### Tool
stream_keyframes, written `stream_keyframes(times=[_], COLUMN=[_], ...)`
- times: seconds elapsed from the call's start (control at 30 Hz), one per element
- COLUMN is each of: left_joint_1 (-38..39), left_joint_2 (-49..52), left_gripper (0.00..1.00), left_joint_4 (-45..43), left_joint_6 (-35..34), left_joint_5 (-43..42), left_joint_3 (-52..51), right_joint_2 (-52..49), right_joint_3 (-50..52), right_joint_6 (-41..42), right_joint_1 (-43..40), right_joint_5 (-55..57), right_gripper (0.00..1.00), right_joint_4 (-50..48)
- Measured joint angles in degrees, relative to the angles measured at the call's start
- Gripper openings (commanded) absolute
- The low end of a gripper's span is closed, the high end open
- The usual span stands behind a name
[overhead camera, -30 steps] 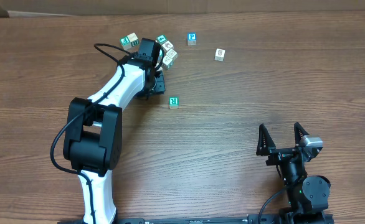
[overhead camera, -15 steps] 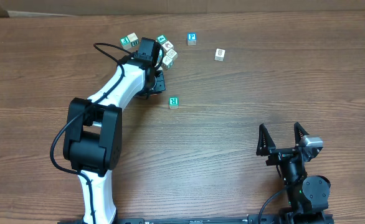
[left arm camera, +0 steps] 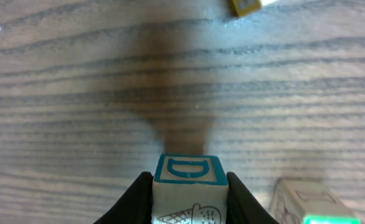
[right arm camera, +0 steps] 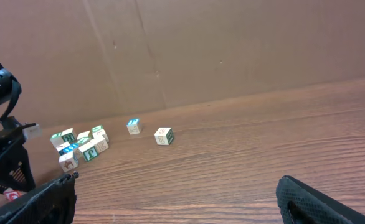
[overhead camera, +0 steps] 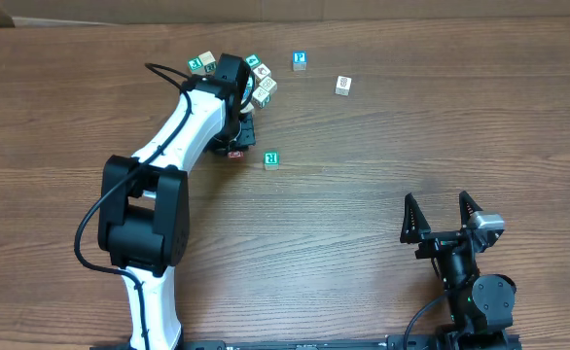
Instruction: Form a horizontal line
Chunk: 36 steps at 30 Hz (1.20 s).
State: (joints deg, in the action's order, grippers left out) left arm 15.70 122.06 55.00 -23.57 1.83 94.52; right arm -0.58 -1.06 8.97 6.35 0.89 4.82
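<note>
My left gripper (left arm camera: 189, 214) is shut on a wooden block (left arm camera: 189, 180) with a blue letter D on top and an ice-cream cone drawing on its side. In the overhead view this gripper (overhead camera: 236, 146) points toward the near side, and the block shows as a small reddish cube (overhead camera: 236, 154) at its tips. A green-letter block (overhead camera: 271, 158) lies just right of it and also shows in the left wrist view (left arm camera: 310, 202). A cluster of blocks (overhead camera: 261, 83) lies behind the left wrist. My right gripper (overhead camera: 443, 216) is open and empty at the near right.
Blocks lie at the back: two at the left (overhead camera: 203, 64), a blue-letter one (overhead camera: 300, 60) and a plain one (overhead camera: 342, 86). The right wrist view shows the same cluster (right arm camera: 83, 146) and a brown wall behind the table.
The left arm has shifted slightly, and its wrist has turned. The held block now shows at the fingertips in the overhead view. The right arm has not moved.
</note>
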Motion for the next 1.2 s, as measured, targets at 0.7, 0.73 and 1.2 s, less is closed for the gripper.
stream_keyframes(times=[0.7, 0.73, 1.2], left_joint_1=[4.1, 4.1, 4.2], left_joint_2=[-0.2, -0.2, -0.2], left_gripper=[0.25, 0.25, 0.39], left_joint_4=[2.6, 2.6, -3.7], left_joint_6=[-3.7, -3.9, -4.8], left_joint_5=[3.4, 3.6, 4.3], left_joint_3=[0.0, 0.0, -4.6], right_joint_2=[0.0, 0.0, 0.0], right_joint_3=[0.0, 0.0, 0.0], right_joint_6=[0.0, 0.0, 0.0], right_joint_1=[0.0, 0.0, 0.0], right_joint_5=[0.0, 0.0, 0.0], right_gripper=[1.00, 1.00, 1.00], right_joint_4=[0.0, 0.0, 0.0])
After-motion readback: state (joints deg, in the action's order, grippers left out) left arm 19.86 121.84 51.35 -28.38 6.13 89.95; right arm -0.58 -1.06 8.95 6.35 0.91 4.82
